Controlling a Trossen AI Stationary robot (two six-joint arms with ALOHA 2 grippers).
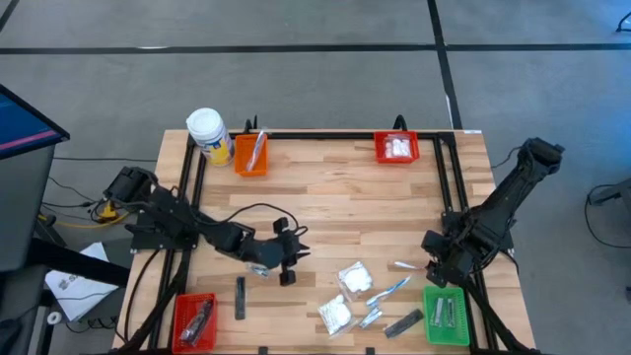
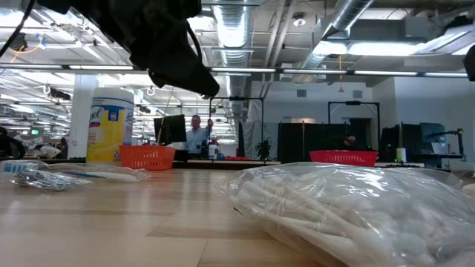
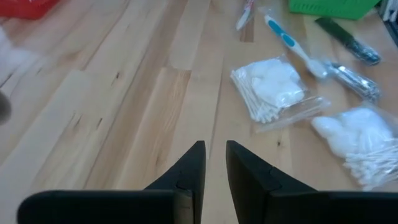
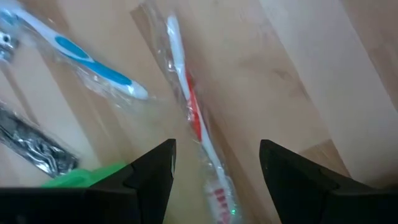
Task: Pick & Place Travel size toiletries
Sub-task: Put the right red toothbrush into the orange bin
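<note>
Near the table's front right lie the travel size toiletries. They are two white puffy packets (image 1: 355,276) (image 1: 335,314), a blue-white toothbrush (image 1: 389,289), a red-white toothbrush in clear wrap (image 4: 186,106), a silvery sachet (image 3: 354,81) and a dark bar (image 1: 402,322). Another dark bar (image 1: 240,296) lies at the front left. My right gripper (image 4: 217,149) hangs open over the red-white toothbrush, pointing steeply down and clear of it. My left gripper (image 3: 214,149) is left of the packets, slanting down over bare wood. Only a narrow gap shows between its fingers, with nothing in it.
A green bin (image 1: 446,316) stands at the front right beside my right gripper, and a red bin (image 1: 195,320) at the front left. An orange bin (image 1: 250,153), a second red bin (image 1: 396,148) and a white-capped yellow jar (image 1: 209,133) line the far edge.
</note>
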